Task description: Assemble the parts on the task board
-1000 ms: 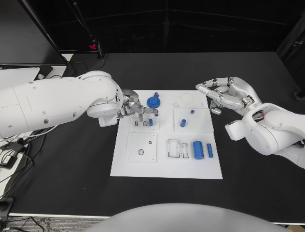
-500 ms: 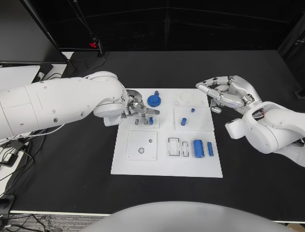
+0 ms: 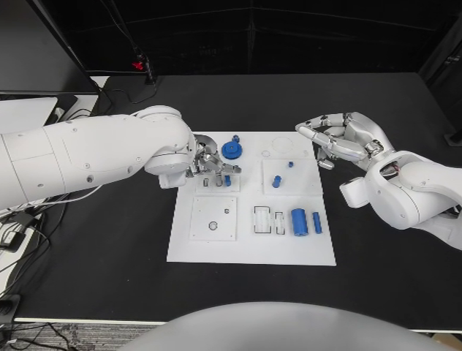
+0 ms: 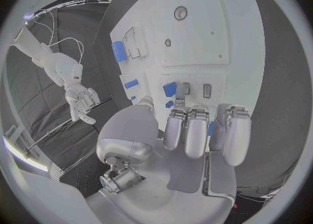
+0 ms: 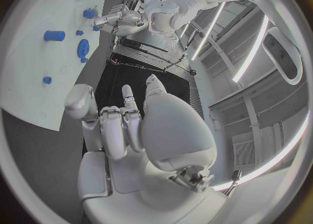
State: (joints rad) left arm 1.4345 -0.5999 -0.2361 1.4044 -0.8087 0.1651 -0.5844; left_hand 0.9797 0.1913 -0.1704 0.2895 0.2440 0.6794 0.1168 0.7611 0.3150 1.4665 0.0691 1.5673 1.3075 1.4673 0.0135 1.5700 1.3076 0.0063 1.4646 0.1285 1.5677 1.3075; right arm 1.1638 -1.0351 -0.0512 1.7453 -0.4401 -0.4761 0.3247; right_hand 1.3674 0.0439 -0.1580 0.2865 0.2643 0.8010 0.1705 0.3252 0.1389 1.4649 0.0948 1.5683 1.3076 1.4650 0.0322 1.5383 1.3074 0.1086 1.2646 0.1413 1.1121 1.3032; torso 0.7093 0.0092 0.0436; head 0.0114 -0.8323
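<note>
Hovering over the white rectangular task board (image 3: pixel 252 248), silver left hand (image 3: pixel 212 167): grip undeterminable. Silver right hand (image 3: pixel 335 140) beside board, curled, empty. Risk: left fingers toppling the nearby blue plastic gear (image 3: pixel 232 152).

— What colours are in front of you?
— My table (image 3: pixel 104 278) is black. The task board (image 3: pixel 252 252) on it is white, and its parts are blue: a gear (image 3: pixel 232 152), a fat cylinder (image 3: pixel 298 221), a slim one (image 3: pixel 316 222) beside it.
— And you?
— My arms are white. My left robot hand (image 3: pixel 212 167) and my right robot hand (image 3: pixel 331 140) are silver.
</note>
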